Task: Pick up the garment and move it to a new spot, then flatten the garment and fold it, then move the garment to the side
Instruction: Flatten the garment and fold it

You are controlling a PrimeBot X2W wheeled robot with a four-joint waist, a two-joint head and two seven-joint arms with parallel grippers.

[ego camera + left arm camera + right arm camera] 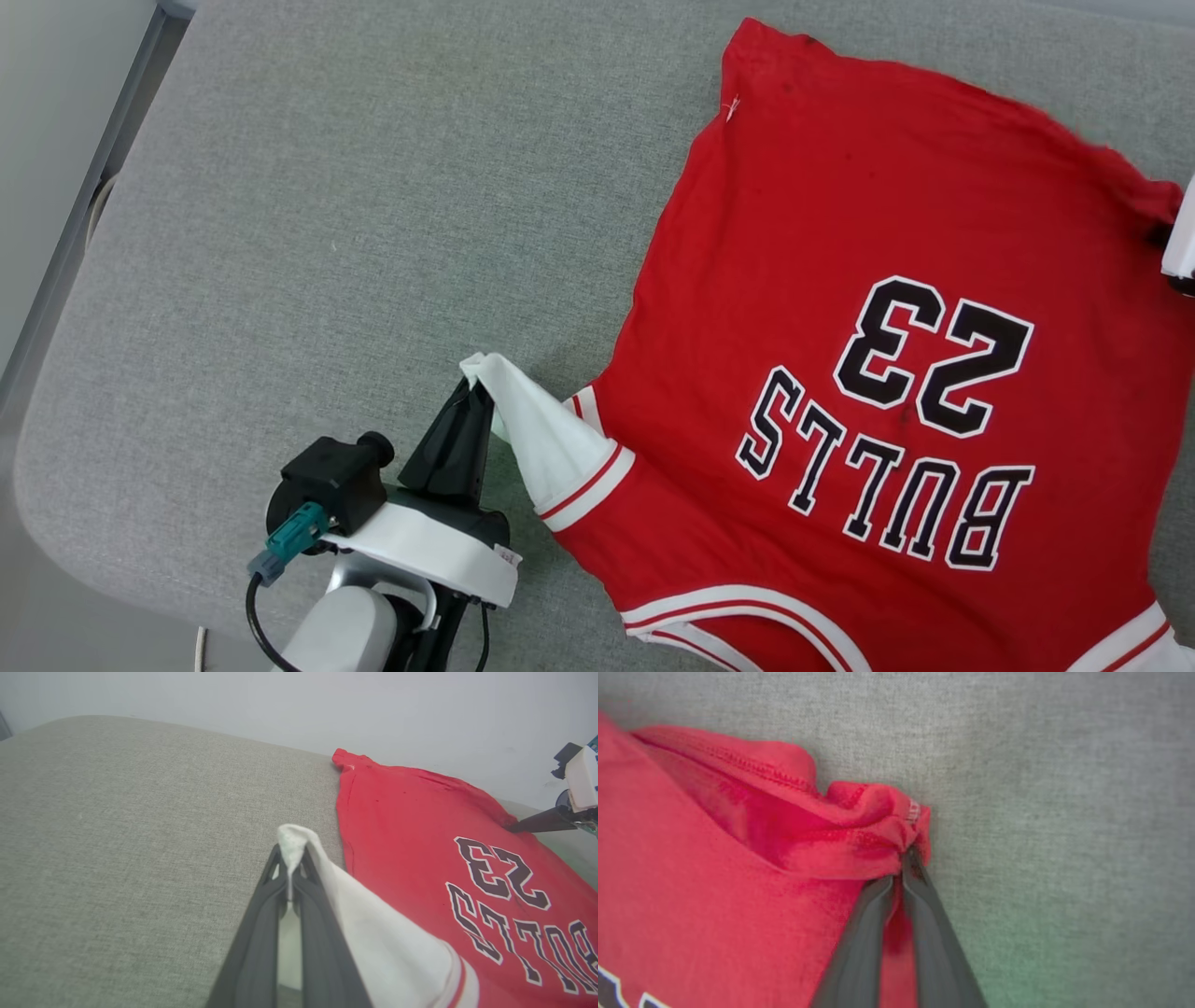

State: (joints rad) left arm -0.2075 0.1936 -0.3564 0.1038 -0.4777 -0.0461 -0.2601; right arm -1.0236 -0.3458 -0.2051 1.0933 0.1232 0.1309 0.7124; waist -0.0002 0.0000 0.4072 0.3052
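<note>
On grey cushion, red shirt lies flat, print up. L gripper clamped tight on white sleeve; R gripper pinched onto bunched hem corner.

text: "BULLS" | number: "23" | on: garment red side (both upside down in head view)

The garment runs off the head view's right and bottom edges, which cut through its collar. The right gripper has its fingertips buried in bunched red hem (that wrist view is soft throughout). The white sleeve partly covers the tips of the left gripper.
</note>
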